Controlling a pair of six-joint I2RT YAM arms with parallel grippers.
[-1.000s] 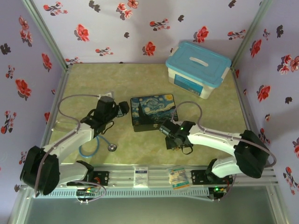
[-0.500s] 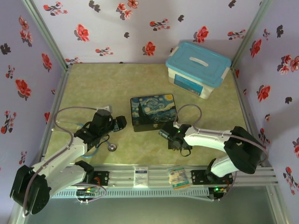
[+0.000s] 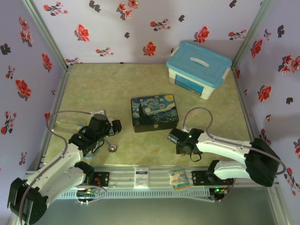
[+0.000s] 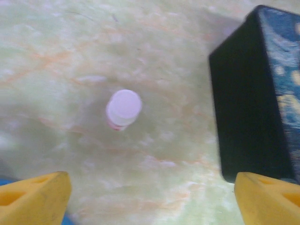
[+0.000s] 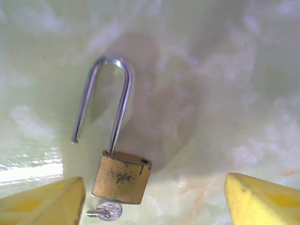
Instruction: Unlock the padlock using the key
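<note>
Right gripper (image 5: 152, 201) hangs wide and empty over the padlock (image 5: 122, 177), lying near the painted box's (image 3: 154, 112) front right corner. Shackle (image 5: 105, 93) stands free at one end, key (image 5: 108, 211) in the keyhole: unlocking appears done, only withdrawal left. Left gripper (image 4: 150, 197) wide, empty

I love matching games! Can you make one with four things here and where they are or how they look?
1. small brass padlock
2. little white round-capped cylinder
3. dark rectangular box painted with a starry night
4. white plastic tub with a light-blue lid

A. far right corner of the green table
B. silver shackle swung open
C. middle of the table
D. round pale top facing up

Pairs: 1-B, 2-D, 3-C, 4-A
</note>
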